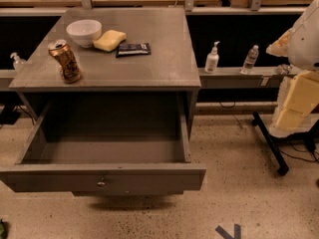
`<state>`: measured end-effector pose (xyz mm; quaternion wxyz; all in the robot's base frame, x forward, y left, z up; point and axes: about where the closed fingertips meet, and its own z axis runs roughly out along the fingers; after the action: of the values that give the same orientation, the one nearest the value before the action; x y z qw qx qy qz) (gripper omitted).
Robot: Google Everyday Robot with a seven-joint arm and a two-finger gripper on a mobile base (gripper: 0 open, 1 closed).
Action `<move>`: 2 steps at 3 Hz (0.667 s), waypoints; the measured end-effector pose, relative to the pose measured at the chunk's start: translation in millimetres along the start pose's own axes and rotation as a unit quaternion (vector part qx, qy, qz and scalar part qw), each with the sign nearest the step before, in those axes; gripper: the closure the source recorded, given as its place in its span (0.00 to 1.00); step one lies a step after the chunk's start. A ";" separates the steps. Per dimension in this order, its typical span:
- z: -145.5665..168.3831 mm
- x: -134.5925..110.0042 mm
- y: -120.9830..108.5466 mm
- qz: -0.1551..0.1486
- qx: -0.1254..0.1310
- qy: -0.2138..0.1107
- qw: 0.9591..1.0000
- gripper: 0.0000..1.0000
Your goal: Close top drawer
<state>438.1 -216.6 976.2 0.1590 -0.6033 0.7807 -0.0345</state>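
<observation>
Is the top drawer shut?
No, the top drawer is pulled out with its inside showing; the gripper is partly in view.

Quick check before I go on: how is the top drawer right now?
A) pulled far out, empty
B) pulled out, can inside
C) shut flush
A: the top drawer is pulled far out with its floor bare, the can sits on the tabletop, and the gripper is partly in view.

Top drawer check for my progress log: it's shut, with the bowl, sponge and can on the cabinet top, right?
Not shut: the camera view shows the top drawer pulled out toward the camera. The bowl, sponge and can are on the cabinet top. The gripper is partly in view at the right edge.
</observation>
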 end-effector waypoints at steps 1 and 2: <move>1.4 -8.8 -2.4 -0.010 0.000 -0.004 1.000 0.00; 7.1 -39.2 -10.4 -0.046 -0.002 -0.020 0.999 0.00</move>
<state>458.6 -181.2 980.2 0.1716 -0.6398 0.7486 -0.0284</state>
